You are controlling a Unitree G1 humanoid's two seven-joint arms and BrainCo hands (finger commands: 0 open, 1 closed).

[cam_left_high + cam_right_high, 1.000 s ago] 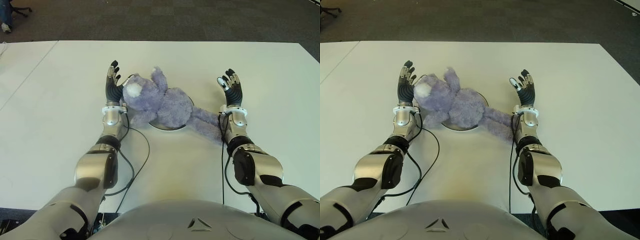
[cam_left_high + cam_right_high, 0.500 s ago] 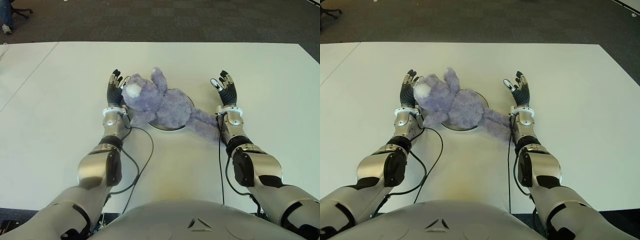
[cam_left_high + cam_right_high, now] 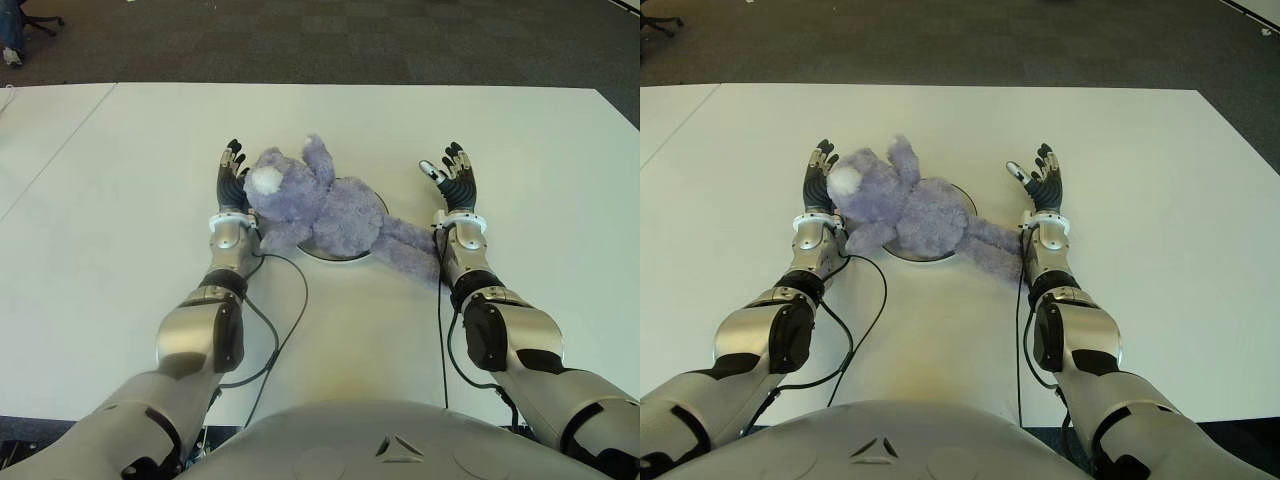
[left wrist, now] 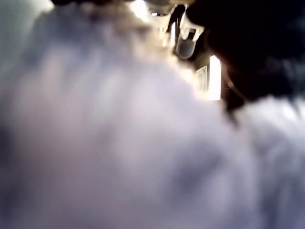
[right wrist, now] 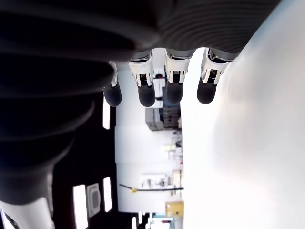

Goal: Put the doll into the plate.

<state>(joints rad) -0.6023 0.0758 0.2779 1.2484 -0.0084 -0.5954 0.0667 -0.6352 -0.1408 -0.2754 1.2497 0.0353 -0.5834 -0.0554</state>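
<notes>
We take the plate (image 3: 372,200) as our landmark; it sits on the white table (image 3: 320,120), and only its rim shows, as an arc on its right side and another at its near edge. To the left of the plate, our left arm lies stretched forward along the table, forearm straight and palm turned inward toward the doll. The left hand (image 3: 232,182) stands edge-up just beside the doll's head, its fingers extended, close together and pointing away from us. They are straight, not wrapped around anything. In the left wrist view, pale purple fur fills nearly everything, so the palm is pressed close against the toy, though we cannot tell there how the fingers lie.

The doll (image 3: 330,208), a purple plush bear with a white muzzle, lies on its back across the plate. Its body covers most of the dish, its head hangs over the left rim beside our left hand, and its legs trail off the near right rim onto the table.

To the right of the plate, our right arm mirrors the left, forearm laid forward beside the doll's legs. The right hand (image 3: 456,182) is raised with its palm facing the plate, clear of the doll. The right wrist view shows its fingers (image 5: 174,90) extended side by side and slightly apart, holding nothing.
</notes>
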